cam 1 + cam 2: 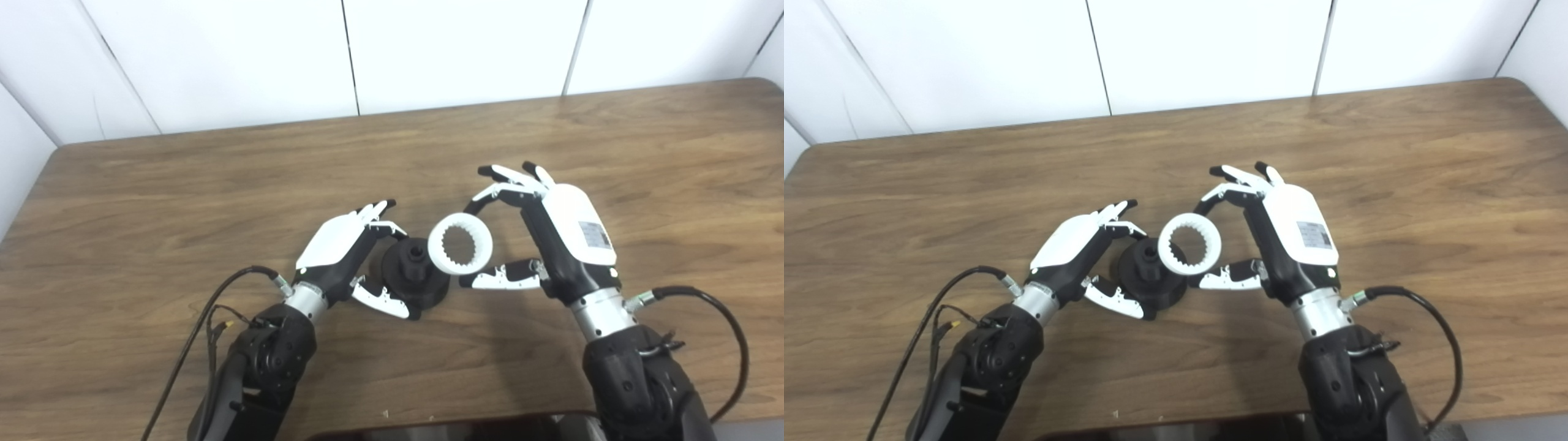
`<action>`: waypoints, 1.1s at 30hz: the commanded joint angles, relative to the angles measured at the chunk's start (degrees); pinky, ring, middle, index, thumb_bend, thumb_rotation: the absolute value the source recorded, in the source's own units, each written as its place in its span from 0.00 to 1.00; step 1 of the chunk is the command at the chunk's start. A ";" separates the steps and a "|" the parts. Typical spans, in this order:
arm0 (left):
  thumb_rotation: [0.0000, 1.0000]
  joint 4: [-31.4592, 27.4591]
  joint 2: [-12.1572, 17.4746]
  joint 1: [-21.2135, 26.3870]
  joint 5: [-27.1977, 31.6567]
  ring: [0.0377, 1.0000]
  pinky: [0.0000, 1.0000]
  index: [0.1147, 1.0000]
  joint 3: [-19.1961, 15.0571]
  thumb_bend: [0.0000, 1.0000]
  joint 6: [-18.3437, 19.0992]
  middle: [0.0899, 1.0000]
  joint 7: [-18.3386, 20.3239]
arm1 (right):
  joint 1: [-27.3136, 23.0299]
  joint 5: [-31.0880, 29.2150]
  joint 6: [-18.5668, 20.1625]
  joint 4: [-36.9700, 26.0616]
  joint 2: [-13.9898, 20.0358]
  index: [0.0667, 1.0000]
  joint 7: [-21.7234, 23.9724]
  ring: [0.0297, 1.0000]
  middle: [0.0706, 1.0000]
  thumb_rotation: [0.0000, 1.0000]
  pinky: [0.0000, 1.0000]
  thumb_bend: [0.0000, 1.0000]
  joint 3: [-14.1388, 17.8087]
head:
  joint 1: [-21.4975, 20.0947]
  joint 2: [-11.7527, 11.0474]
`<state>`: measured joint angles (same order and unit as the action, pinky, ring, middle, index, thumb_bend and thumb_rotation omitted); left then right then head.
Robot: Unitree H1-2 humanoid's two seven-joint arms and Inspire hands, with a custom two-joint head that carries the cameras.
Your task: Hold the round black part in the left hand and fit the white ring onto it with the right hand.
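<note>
The round black part (pixel 415 272) rests on the wooden table (pixel 184 184) near the middle, a short stub with a hole sticking up from its wide base. My left hand (pixel 343 254) cups it from the left, fingers over its far side and thumb against its near edge. The white ring (pixel 460 243), toothed on the inside, is pinched between the fingers and thumb of my right hand (pixel 545 236). It hangs tilted, just right of and slightly above the black part, overlapping its right edge in both views.
Black cables (pixel 202 318) trail from both wrists across the near table. A dark object (pixel 465 429) lies at the table's front edge. White wall panels (pixel 429 49) stand behind the far edge.
</note>
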<state>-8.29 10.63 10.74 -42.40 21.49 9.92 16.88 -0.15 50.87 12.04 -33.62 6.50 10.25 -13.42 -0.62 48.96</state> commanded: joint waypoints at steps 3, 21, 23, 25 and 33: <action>0.29 -1.70 -0.07 1.76 -0.48 1.00 1.00 0.53 0.06 0.96 -0.64 1.00 -0.94 | -2.37 0.70 -1.46 -0.90 -0.60 0.46 0.34 0.83 0.83 0.15 0.95 0.52 -0.08 | 0.04 0.09; 0.29 -2.33 -0.28 1.85 -0.28 1.00 1.00 0.53 0.09 0.96 -0.07 1.00 -0.81 | -3.64 1.37 -2.80 3.69 -0.54 0.46 -0.59 0.80 0.82 0.15 0.89 0.52 -1.77 | 0.42 0.62; 0.29 -2.37 -0.25 1.89 -0.29 1.00 1.00 0.53 0.08 0.96 -0.13 1.00 -0.83 | -3.61 1.73 -2.87 4.27 -0.59 0.46 -0.73 0.80 0.82 0.15 0.88 0.52 -2.13 | 0.63 0.69; 0.29 -2.39 -0.23 1.94 -0.31 1.00 1.00 0.53 0.09 0.95 -0.10 1.00 -0.78 | -3.58 1.88 -3.04 4.79 -0.67 0.46 -0.81 0.79 0.82 0.15 0.87 0.52 -2.44 | 0.64 0.72; 0.31 -2.47 -0.34 2.11 -0.43 1.00 1.00 0.53 0.17 0.95 0.06 1.00 -0.72 | -3.64 2.37 -2.93 5.91 -0.97 0.46 -0.41 0.79 0.82 0.15 0.87 0.52 -3.39 | 0.90 0.81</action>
<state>-8.31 10.43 10.73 -42.40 21.83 10.53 16.86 -2.23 53.02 10.84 -27.38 6.21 10.79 -16.56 0.26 49.75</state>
